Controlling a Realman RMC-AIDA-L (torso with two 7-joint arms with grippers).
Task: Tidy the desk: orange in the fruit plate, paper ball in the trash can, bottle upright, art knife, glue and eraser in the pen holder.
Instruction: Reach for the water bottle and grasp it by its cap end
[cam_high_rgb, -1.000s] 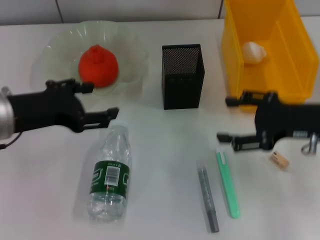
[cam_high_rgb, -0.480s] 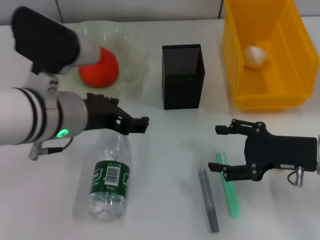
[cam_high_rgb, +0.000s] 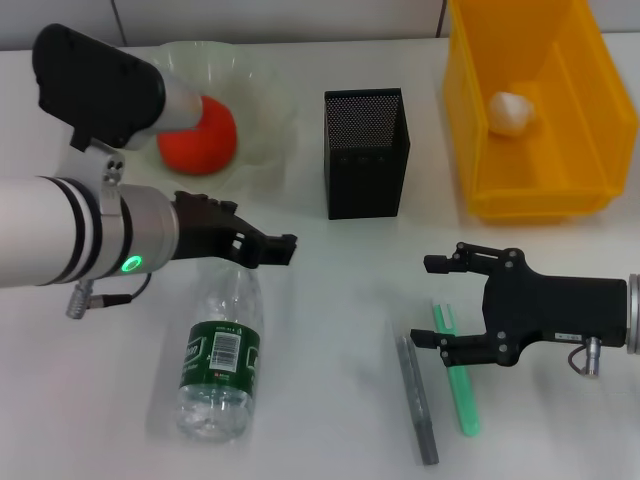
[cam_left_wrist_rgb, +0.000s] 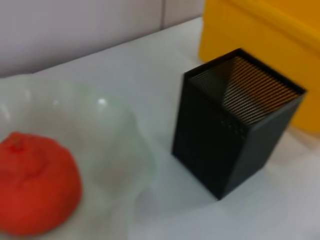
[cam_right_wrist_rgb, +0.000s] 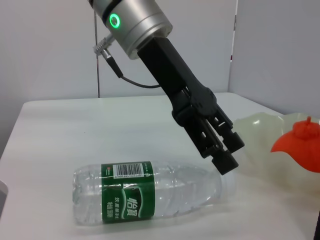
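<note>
Bottle under left end effector (lying flat).

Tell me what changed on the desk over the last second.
The left gripper swung in over the bottle's cap end. The right gripper moved from the trash can toward the green stick, now hiding the eraser. Nothing was grasped; orange, pen holder unmoved.

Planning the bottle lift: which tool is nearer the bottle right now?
Left. The left tool hangs just over the cap end of the lying bottle. The right tool is across the desk, by the green stick.
</note>
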